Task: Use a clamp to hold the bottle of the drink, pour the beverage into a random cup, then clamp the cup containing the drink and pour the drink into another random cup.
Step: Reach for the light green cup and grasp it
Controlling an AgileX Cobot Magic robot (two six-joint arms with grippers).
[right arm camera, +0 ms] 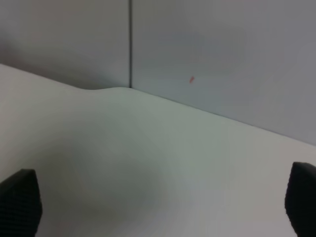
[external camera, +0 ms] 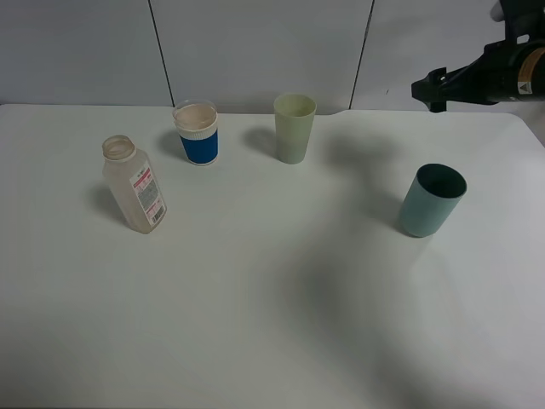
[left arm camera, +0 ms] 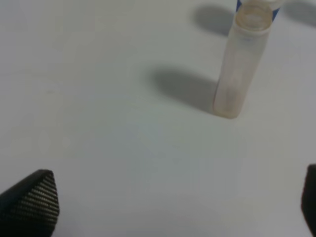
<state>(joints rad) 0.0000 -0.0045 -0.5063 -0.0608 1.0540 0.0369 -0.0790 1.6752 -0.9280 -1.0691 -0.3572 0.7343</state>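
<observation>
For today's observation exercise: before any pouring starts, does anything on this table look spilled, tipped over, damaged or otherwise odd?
Nothing stands out. The bottle, the blue-and-white cup, the pale yellow-green cup and the teal cup all stand upright and apart on the white table, with no spill visible. The bottle has no cap on.
</observation>
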